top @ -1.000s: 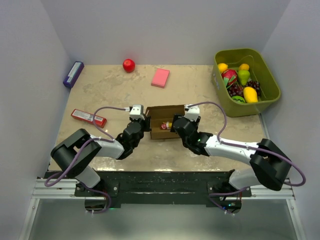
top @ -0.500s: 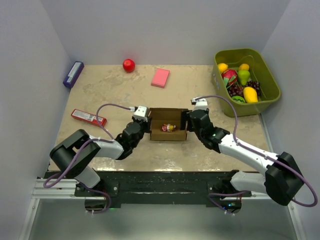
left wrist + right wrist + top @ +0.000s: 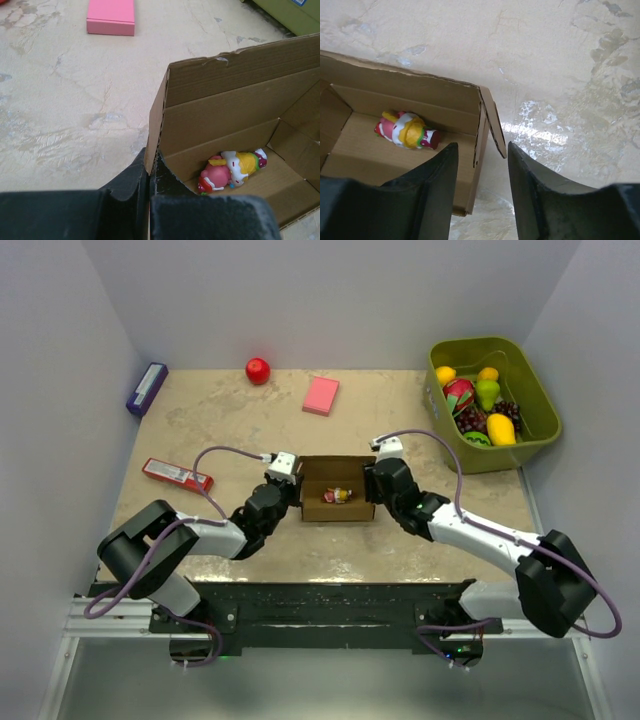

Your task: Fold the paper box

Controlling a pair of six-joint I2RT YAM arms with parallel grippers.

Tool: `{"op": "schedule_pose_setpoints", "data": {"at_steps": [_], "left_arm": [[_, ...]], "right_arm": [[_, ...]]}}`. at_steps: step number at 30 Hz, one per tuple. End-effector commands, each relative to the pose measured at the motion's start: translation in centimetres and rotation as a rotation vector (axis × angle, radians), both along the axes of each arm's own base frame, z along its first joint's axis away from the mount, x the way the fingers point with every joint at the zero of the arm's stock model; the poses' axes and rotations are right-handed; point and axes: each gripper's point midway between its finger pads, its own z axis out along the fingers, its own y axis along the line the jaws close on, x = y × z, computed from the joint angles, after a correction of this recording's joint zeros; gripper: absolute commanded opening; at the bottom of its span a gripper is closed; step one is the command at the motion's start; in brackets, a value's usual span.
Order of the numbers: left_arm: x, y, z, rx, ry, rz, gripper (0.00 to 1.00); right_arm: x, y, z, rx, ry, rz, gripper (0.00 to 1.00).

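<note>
Open brown cardboard box (image 3: 336, 463) holding pink-and-yellow toy (image 3: 231, 169), left pincer (image 3: 148, 172) clamped on its left wall, right pincer (image 3: 481, 150) apart astride right wall

White arms (image 3: 480, 537), black joints (image 3: 545, 580), purple cables (image 3: 228, 449)

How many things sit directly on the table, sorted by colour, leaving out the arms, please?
Red: 2, ball and packet
Pink: 1, block
Purple: 1, case
Brown: 1, paper box
Green: 1, bin
Total: 6
</note>
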Motion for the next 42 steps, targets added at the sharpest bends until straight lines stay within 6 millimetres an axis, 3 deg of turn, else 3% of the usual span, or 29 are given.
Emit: {"op": "schedule_pose_setpoints", "data": {"at_steps": [1, 11, 17, 23, 28, 33, 42], "left_arm": [[-1.5, 0.4, -3.3, 0.116, 0.082, -0.044, 0.0], [-0.5, -0.4, -1.7, 0.125, 0.047, -0.051, 0.0], [2.3, -2.0, 2.0, 0.1, -0.013, -0.006, 0.0], [4.6, -3.0, 4.3, 0.084, -0.048, 0.041, 0.0], [5.1, -2.9, 3.0, 0.038, -0.026, 0.09, 0.0], [4.1, -2.9, -0.1, -0.017, 0.039, 0.089, 0.0], [2.8, -2.8, -2.5, -0.082, 0.108, 0.08, 0.0]], "right_arm": [[2.1, 1.0, 2.9, 0.036, -0.103, -0.01, 0.36], [3.2, 3.0, 3.6, 0.061, -0.161, 0.065, 0.0], [3.8, 4.0, 4.9, 0.095, -0.249, 0.059, 0.0], [4.0, 5.2, 6.8, 0.105, -0.342, 0.011, 0.0], [3.8, 5.6, 5.4, 0.135, -0.347, -0.029, 0.0], [3.0, 6.0, 2.5, 0.128, -0.299, -0.042, 0.0], [1.6, 6.0, 0.2, 0.107, -0.254, -0.064, 0.0]]}}
